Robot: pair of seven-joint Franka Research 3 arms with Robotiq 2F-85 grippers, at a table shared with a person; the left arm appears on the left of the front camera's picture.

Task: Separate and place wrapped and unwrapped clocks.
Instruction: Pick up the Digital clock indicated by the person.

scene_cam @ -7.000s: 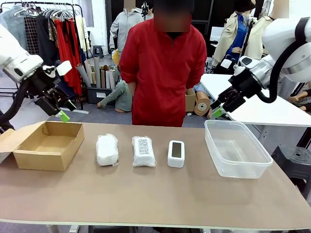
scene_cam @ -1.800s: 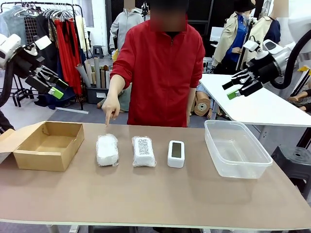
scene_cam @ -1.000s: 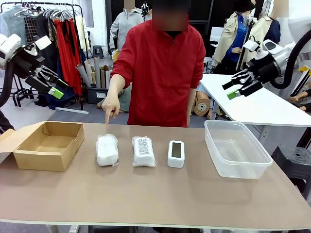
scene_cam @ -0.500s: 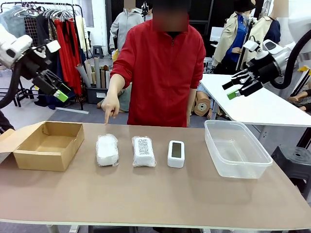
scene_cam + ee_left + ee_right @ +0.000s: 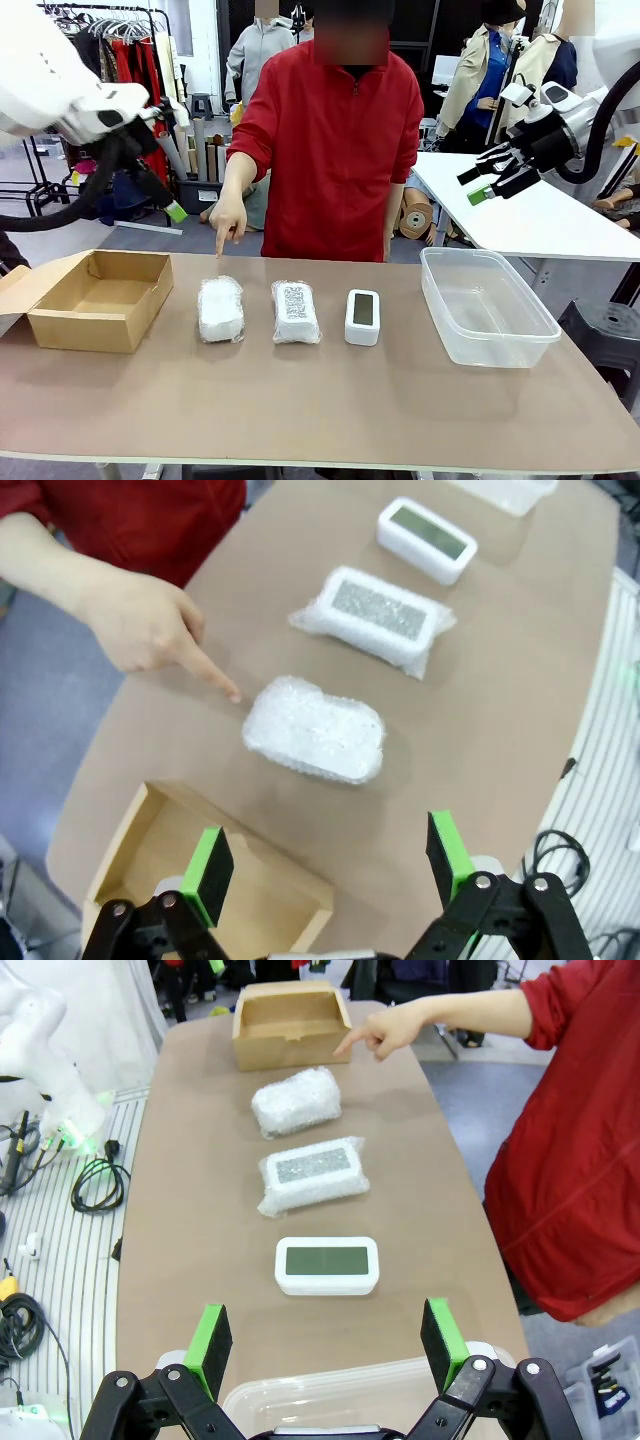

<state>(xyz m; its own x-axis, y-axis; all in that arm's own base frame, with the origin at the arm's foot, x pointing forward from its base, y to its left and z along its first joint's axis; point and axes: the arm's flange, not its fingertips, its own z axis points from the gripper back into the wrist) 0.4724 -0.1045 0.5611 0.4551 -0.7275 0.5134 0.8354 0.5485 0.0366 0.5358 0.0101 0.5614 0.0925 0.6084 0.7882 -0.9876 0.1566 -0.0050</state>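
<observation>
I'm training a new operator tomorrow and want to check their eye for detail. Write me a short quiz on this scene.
1. How many bubble-wrapped bundles lie between the cardboard box and the bare clock?
2. True or false: the robot's left hand and right hand are both open and hold nothing.
3. The person's finger points at: A) the plain bundle; B) the labelled bundle; C) the bare clock.
Key: 1 two; 2 true; 3 A.
</observation>
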